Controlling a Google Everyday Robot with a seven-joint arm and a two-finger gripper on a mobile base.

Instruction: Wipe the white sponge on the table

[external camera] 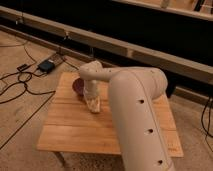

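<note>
My white arm reaches from the lower right over the wooden table (70,135). The gripper (93,103) points down at the table's left middle, just in front of a purple bowl (77,86). A cream-white block, the white sponge (94,106), shows at the gripper's tip, pressed against the planks, and the gripper is shut on it. The wrist hides most of the bowl's right side.
A black box with cables (46,65) lies on the floor beyond the table's left corner. More cables (20,85) trail across the floor at left. A long low ledge (150,52) runs behind the table.
</note>
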